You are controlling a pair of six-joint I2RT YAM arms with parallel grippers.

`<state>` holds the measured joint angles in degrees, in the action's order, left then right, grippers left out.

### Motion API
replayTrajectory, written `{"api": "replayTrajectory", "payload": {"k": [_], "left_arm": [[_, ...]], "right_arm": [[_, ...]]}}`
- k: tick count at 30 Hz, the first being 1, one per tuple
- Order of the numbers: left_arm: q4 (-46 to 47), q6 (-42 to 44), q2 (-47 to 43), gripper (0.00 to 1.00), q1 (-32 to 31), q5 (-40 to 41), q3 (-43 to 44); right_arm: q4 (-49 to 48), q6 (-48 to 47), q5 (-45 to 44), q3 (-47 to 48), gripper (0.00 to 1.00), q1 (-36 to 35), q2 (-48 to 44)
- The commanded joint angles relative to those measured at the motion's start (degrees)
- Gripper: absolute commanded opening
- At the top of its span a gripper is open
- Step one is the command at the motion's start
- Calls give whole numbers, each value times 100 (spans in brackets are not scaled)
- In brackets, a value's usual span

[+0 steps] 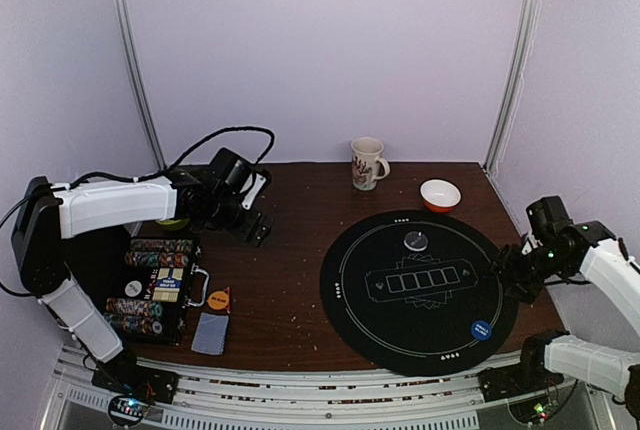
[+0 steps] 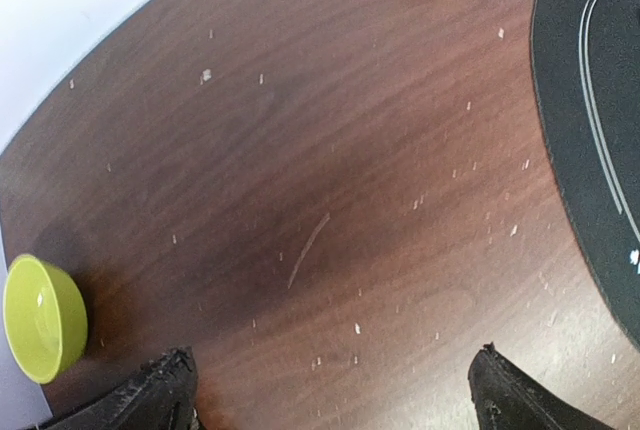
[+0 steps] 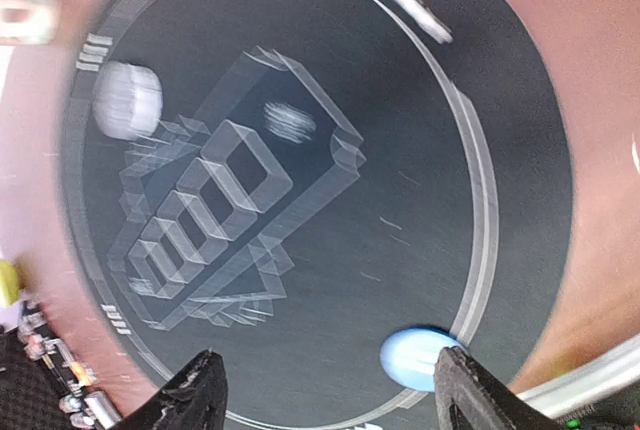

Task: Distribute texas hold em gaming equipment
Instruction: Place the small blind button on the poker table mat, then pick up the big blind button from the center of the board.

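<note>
shows the mat [image 1: 352, 318] laid on the desk [image 1: 290, 250] as the playing field, chips [image 1: 160, 247] and cards [image 1: 210, 333] stocked to its left. finds left gripper [image 2: 330, 375] jaws spread over bare wood, right gripper [image 3: 325, 375] jaws released and empty near the blue button [image 3: 413, 358]. lies face up on the mat's near rim, likely a seat marker; round, so no long axis.
</note>
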<state>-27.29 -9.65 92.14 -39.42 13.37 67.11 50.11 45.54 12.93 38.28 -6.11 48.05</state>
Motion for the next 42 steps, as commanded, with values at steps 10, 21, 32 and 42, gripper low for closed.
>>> {"api": "replayTrajectory", "payload": {"k": [10, 21, 32, 42], "left_arm": [[-2503, -1777, -1003, 98, 19, -828, -938], [-2289, -1836, -660, 87, 25, -1128, -1498], [-1881, -1417, -79, 73, 229, -997, -1213], [-1636, -1228, 65, 70, 283, -1145, -1343]], "right_arm": [[-1096, -787, -1078, 2090, 75, -2765, 2776], [-1468, -1389, -1079, 2035, 75, -2986, 3395], [-1563, -1382, -1131, 1867, 76, -2984, 3403], [-1530, -1372, -1179, 1856, 76, -2984, 3419]]}}
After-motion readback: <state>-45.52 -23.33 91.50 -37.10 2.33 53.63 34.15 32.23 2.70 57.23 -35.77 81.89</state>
